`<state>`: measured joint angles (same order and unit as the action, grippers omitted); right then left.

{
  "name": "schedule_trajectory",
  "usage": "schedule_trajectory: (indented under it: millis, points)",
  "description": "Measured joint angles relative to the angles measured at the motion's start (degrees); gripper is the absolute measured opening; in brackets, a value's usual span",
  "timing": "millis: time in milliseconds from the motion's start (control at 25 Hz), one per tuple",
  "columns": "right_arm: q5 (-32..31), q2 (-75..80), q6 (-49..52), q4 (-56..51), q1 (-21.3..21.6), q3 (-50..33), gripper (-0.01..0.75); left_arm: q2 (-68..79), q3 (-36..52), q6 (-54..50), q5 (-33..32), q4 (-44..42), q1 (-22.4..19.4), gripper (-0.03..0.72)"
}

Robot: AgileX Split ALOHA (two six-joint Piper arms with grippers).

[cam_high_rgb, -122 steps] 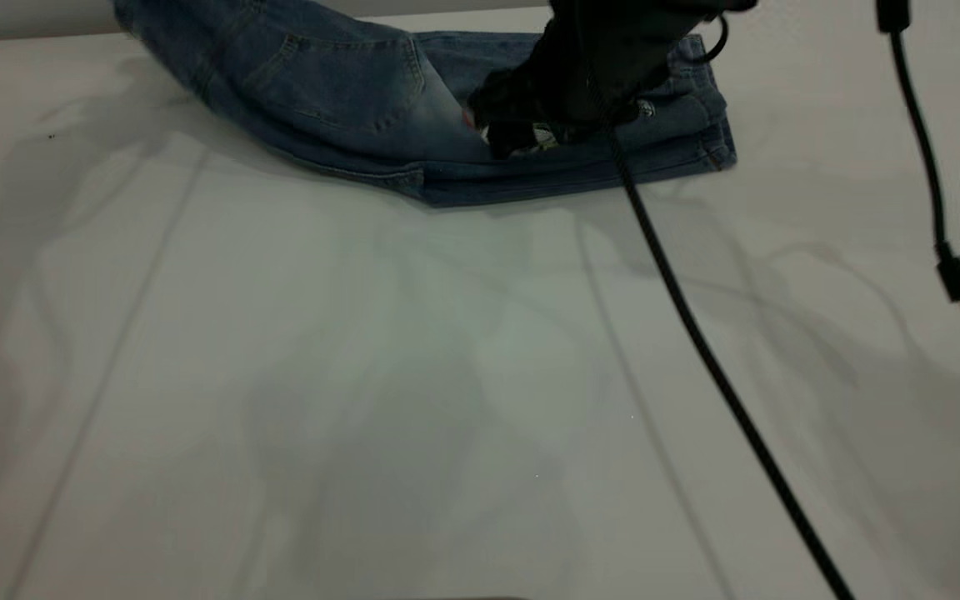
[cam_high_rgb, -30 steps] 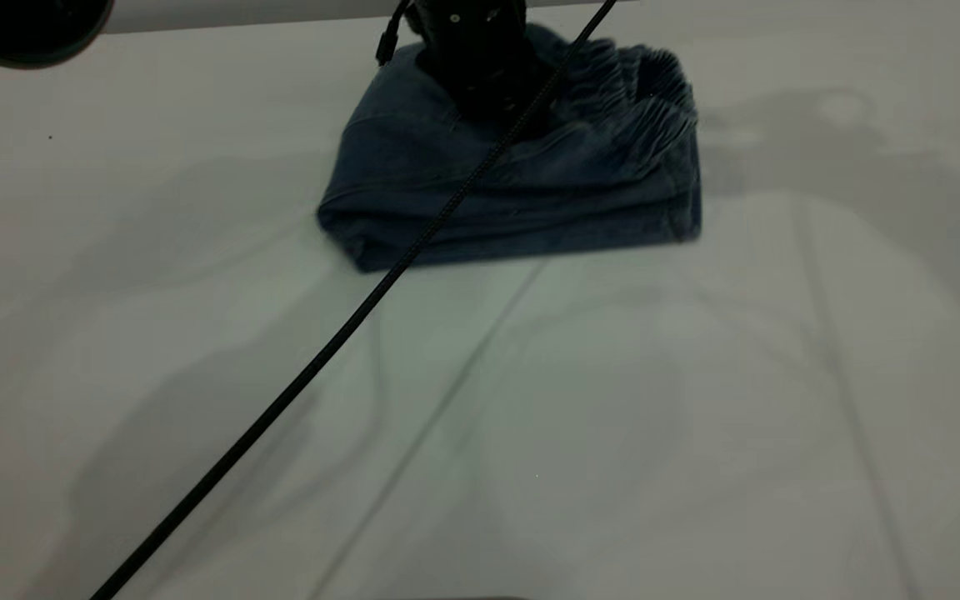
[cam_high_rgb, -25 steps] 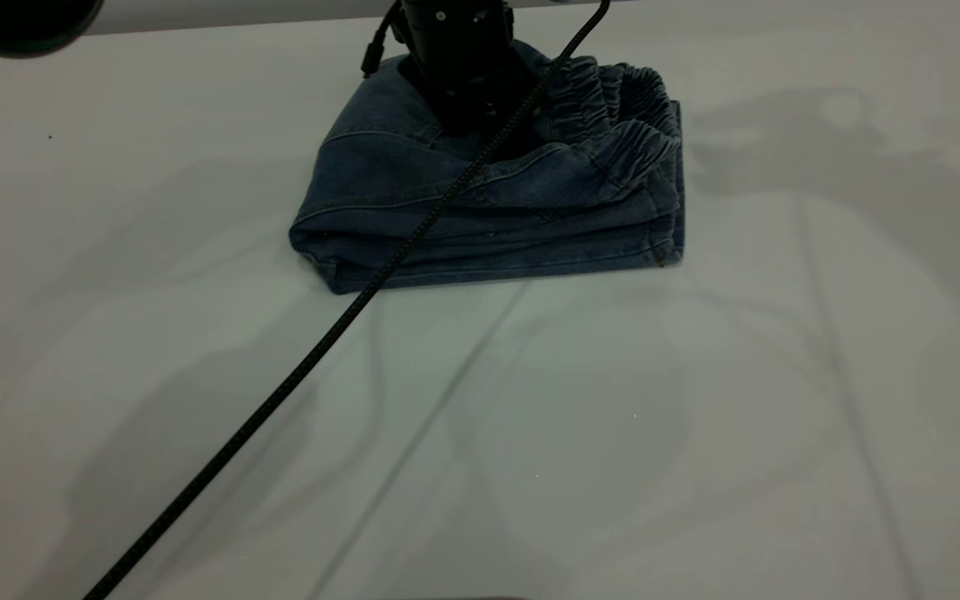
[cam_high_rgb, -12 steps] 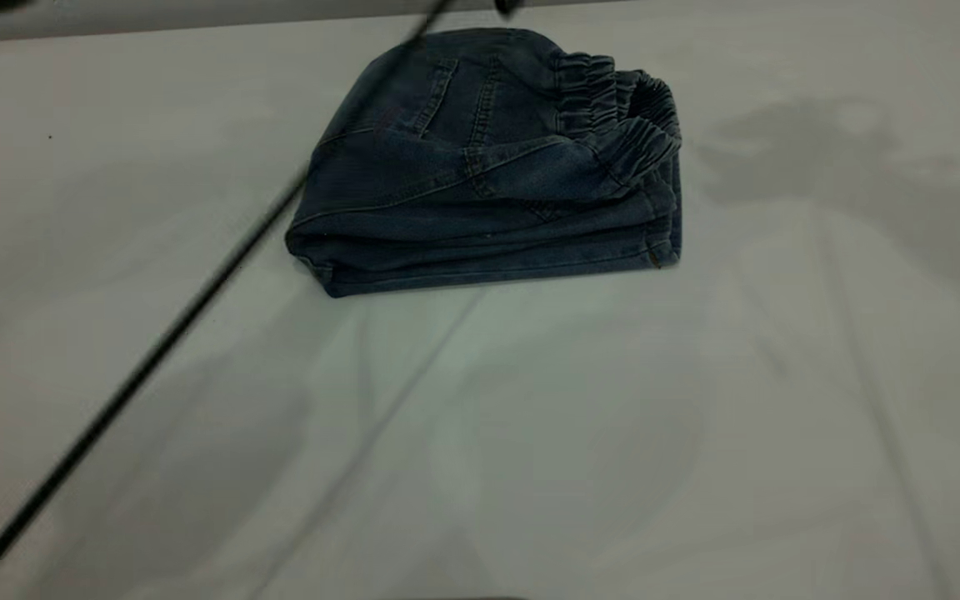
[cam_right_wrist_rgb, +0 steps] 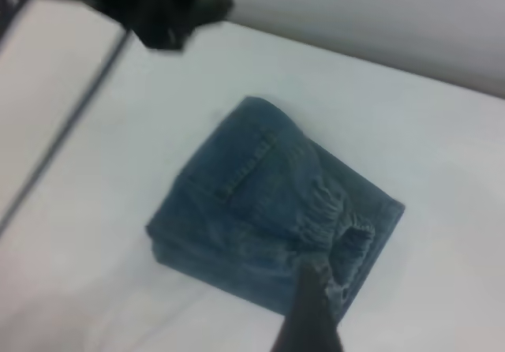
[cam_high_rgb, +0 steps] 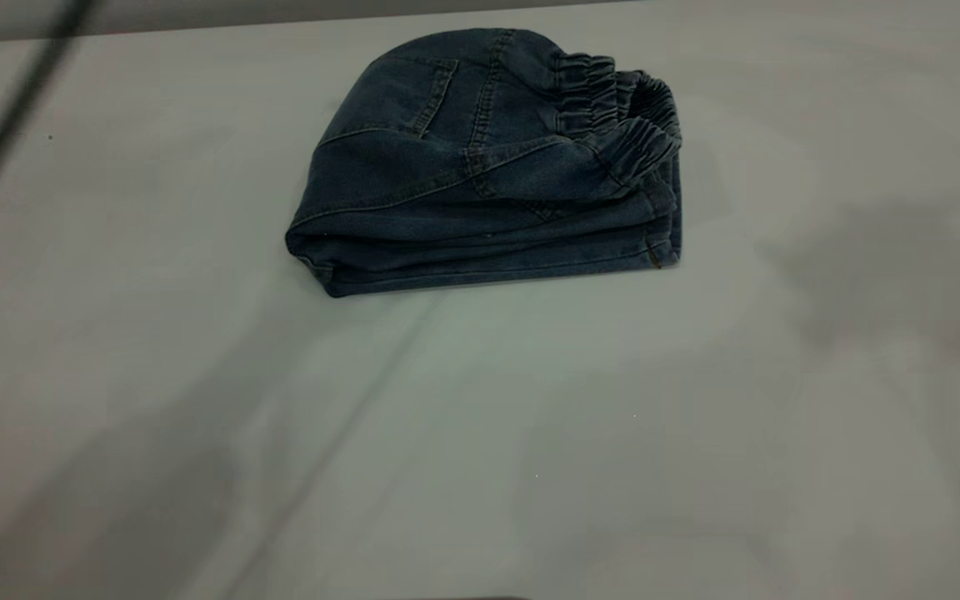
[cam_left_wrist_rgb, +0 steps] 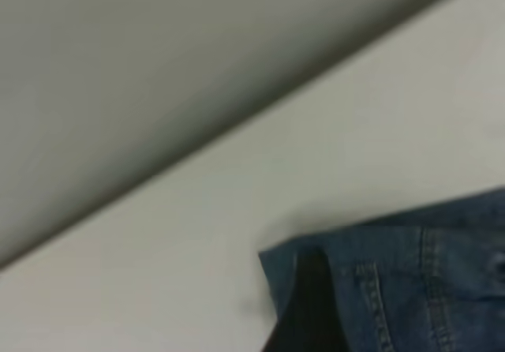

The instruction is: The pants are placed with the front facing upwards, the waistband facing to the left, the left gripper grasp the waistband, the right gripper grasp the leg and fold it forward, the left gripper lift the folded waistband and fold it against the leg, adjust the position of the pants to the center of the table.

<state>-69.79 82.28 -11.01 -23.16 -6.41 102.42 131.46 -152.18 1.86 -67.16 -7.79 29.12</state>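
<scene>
You see the short blue denim pants folded up into a thick, stacked bundle. They lie flat on the big plain white bench, toward its far side and about in the middle from left to right. The ruffled, gathered dark blue waistband sits on top at the right end of the bundle. A back patch pocket with tan stitching faces up on the left part. The stitched leg hems are stacked along the right front corner.

Nothing touches the pants. In the outside view you see only a blurry black cable crossing the far left corner of the bench.

In the right wrist view, the left gripper is a black blocky shape up in the air, well apart from the pants. You cannot tell if it is apart or together. Only one dark finger of the right gripper shows, above the pants, so you cannot tell there either.
</scene>
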Motion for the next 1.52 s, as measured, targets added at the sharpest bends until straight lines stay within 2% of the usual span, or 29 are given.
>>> schedule_trajectory:
  millis: [320, 520, 1280, 1520]
  points:
    - [-3.04, -13.57, 3.23, -0.04, 0.0, 0.03, 0.484, -18.83, 19.99, -0.45, 0.0, 0.0, 0.0, 0.55]
    - [-3.18, -23.88, 4.4, -0.62, 0.0, -4.67, 0.484, -32.74, 33.97, -0.5, 0.0, -0.45, 0.0, 0.55]
    - [-3.35, -63.18, 5.23, -2.2, 0.0, -47.13, 0.484, -104.01, 83.39, 1.55, 0.0, -0.13, 0.0, 0.55]
    - [-3.24, -69.1, -0.09, -2.1, 0.0, -53.28, 0.484, -115.88, 94.84, 2.18, 0.0, 1.7, 0.0, 0.55]
